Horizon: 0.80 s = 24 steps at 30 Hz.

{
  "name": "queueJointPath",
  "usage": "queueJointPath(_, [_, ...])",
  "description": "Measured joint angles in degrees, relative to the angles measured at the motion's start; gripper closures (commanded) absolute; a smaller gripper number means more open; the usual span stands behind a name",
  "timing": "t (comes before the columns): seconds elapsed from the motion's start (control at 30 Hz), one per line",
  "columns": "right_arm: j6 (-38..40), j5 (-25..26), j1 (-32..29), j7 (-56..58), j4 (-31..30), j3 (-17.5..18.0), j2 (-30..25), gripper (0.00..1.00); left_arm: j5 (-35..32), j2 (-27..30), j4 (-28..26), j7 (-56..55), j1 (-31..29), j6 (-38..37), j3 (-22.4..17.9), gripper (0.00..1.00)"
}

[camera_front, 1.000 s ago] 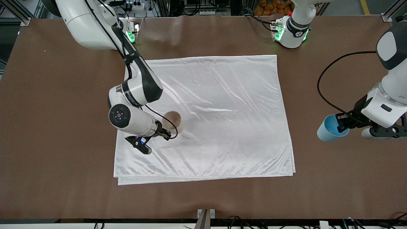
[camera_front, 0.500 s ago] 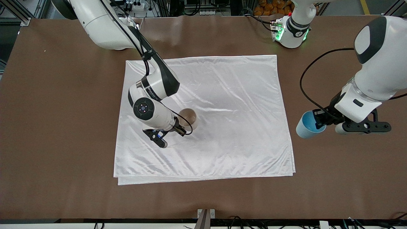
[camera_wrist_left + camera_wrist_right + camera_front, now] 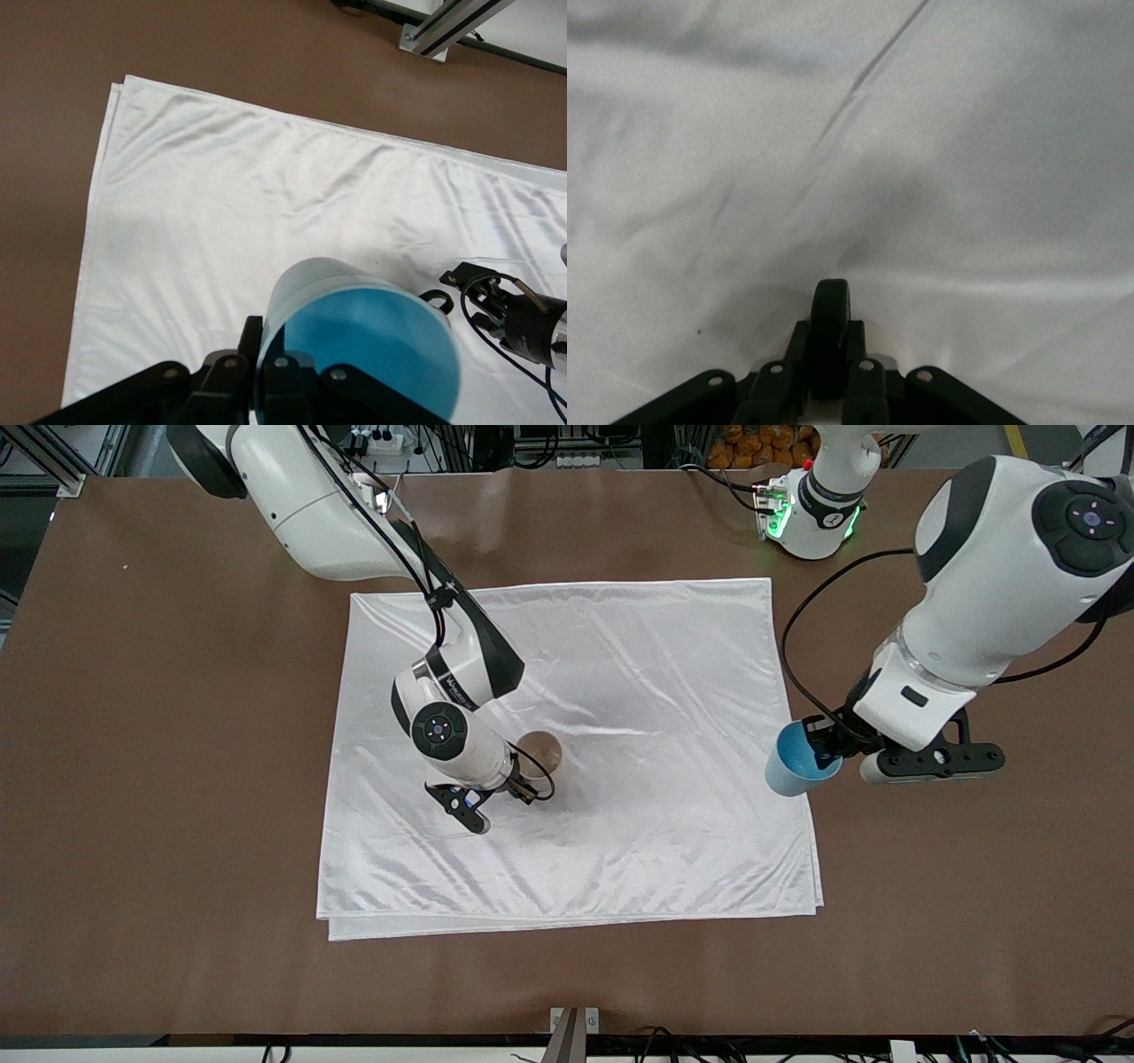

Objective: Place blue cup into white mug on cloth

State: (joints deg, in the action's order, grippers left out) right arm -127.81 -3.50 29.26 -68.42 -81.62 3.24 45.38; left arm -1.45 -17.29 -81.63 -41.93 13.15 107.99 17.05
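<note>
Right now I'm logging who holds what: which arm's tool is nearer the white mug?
Right. The right tool is shut on the white mug on the cloth; the left tool, holding the blue cup, is over the cloth's edge.

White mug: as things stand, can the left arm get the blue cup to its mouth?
Probably yes. The white mug stands open-mouthed on the cloth, the right gripper holds its handle, and the left gripper carries the blue cup over the cloth's edge.

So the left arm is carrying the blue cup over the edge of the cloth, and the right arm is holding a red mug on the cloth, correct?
Not quite: the mug is white with a black handle, not red, as the front view shows. The rest stands: the left gripper carries the blue cup over the cloth's edge, and the right gripper holds the mug by its handle.
</note>
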Motion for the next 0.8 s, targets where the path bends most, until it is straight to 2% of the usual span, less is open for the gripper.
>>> queueJointPath(0.3, [3.6, 1.2, -7.0, 13.0, 0.9, -0.5, -0.2, 0.0, -0.3, -4.7, 0.7, -10.3, 6.6, 8.3, -0.2, 1.0])
queueJointPath(0.6, [9.1, 1.3, -14.0, 26.3, 1.2, -0.5, -0.6, 0.0, -5.1, -12.8, 0.8, -18.7, 13.5, 18.2, -0.9, 1.0])
queueJointPath(0.8, [10.4, 1.4, -17.7, 34.1, 0.7, -0.6, -1.1, 0.0, -6.5, -17.0, 0.9, -22.8, 17.6, 22.7, -2.9, 1.0])
